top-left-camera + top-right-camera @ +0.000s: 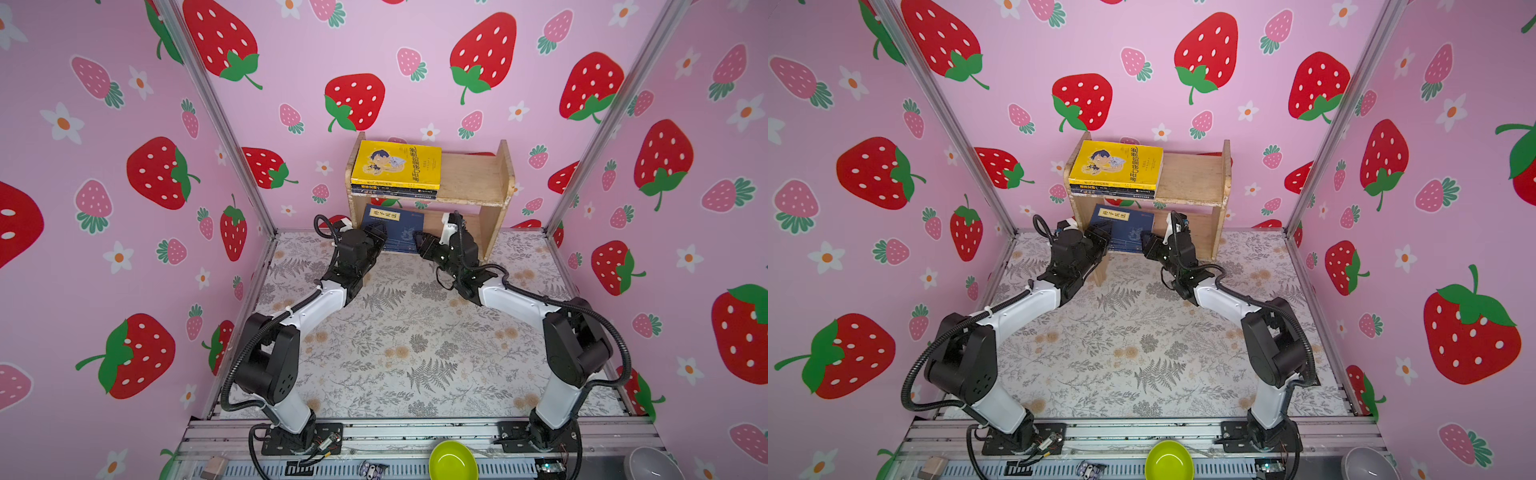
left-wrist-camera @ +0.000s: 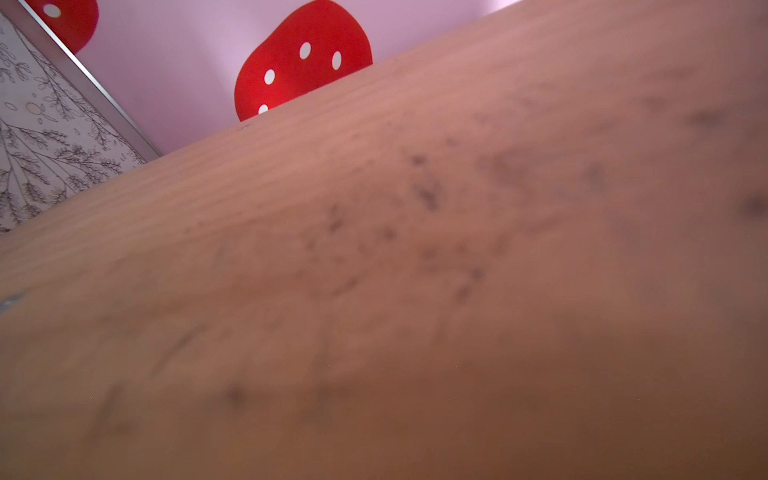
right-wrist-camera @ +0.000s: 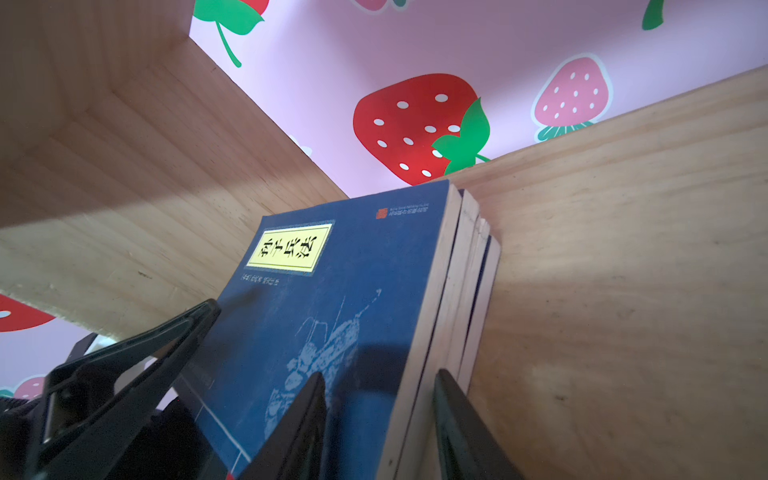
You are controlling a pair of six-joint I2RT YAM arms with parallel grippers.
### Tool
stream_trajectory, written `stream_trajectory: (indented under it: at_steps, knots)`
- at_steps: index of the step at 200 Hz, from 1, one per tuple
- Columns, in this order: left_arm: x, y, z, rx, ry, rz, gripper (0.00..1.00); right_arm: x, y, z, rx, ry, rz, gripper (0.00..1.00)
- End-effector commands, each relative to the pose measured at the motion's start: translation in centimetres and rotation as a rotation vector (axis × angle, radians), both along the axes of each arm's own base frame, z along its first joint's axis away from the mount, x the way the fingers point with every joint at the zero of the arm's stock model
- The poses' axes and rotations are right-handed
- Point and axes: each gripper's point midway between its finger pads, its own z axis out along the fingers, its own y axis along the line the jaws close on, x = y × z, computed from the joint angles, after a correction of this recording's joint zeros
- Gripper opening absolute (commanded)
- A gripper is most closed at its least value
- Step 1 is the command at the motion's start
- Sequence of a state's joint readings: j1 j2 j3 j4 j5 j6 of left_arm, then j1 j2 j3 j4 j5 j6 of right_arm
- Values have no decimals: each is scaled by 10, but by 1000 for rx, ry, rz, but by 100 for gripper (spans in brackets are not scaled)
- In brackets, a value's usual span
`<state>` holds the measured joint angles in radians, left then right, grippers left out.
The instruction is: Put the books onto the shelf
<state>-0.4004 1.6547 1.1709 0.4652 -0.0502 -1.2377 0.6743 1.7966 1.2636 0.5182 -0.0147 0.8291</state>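
**Two grippers at the navy stack on the lower tier**

Both arms reach into the shelf (image 1: 469,178), where the navy books (image 1: 395,228) lie flat in a pile on the lower board, towards its left side. The yellow book (image 1: 395,164) tops a pile of darker ones on the left half of the upper tier, so the step in hand looks like seating this last pile.

To do it well, the push should run level and straight towards the back wall, with both sides pressed evenly so the thin books do not fan out or skew. The upper board sits close above, so the wrists need to stay low. Any release should be a clean backward withdrawal that does not drag the top cover along.

The right gripper (image 1: 419,241) stands part-way open, and the right wrist view shows its fingers (image 3: 303,415) straddling the near edge of the pile, one over the top cover and one down by the board. I cannot tell whether they pinch the books or only bracket them.

The left gripper (image 1: 380,237) meets the pile's left near corner. Its own camera shows only blurred wood, so I cannot tell its opening.
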Motion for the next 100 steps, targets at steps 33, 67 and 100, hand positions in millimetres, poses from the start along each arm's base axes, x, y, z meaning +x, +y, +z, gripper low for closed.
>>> stream_trajectory:
  at_steps: [33,67,100]
  knots:
    - [-35,-22,-3,71,67,-93,63,2,6,-36,-61,81,-8,42]
    - [-43,-9,1,111,86,-57,68,1,5,-39,-69,88,-14,41]
    - [-50,9,0,139,101,-12,74,1,4,-40,-73,90,-17,41]
